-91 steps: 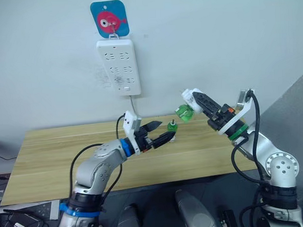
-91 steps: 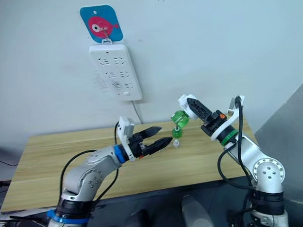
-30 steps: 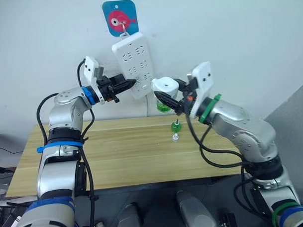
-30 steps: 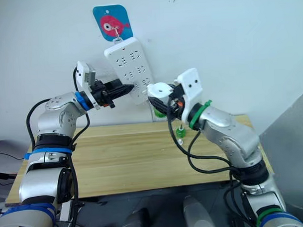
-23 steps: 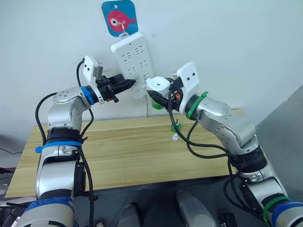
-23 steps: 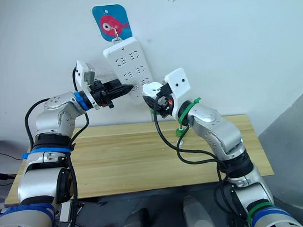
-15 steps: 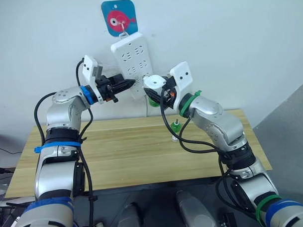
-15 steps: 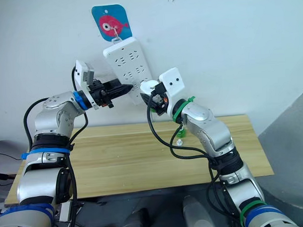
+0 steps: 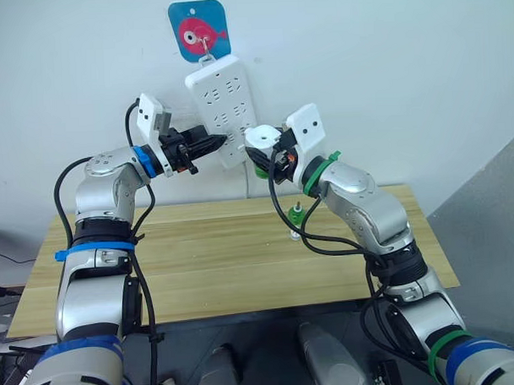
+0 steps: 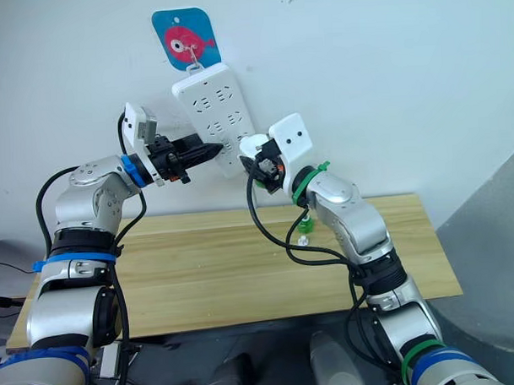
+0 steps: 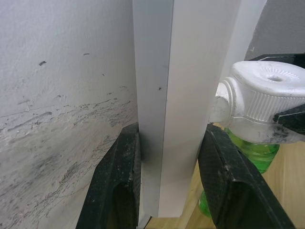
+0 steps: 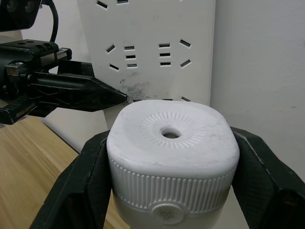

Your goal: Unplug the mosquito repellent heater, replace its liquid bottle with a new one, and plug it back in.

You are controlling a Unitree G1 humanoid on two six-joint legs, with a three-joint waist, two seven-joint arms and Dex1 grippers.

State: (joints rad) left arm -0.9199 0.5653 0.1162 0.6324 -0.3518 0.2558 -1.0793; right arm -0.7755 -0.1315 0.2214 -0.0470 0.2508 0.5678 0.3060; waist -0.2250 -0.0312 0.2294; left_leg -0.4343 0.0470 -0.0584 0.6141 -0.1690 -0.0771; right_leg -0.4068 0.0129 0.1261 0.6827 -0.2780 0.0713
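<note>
Mosquito repellent heater (image 12: 172, 152): green bottle fitted, clamped in right gripper (image 9: 268, 156), just before power strip (image 9: 226, 109) pinched by left gripper (image 9: 222, 142); plugging remains.

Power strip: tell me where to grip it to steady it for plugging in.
Grip the power strip across its thickness near the lower end, coming from the left side, clear of the sockets. It hangs tilted from a hook, so it can swing. The left pincer clamps it there, while the right pincer brings the mosquito repellent heater.
</note>
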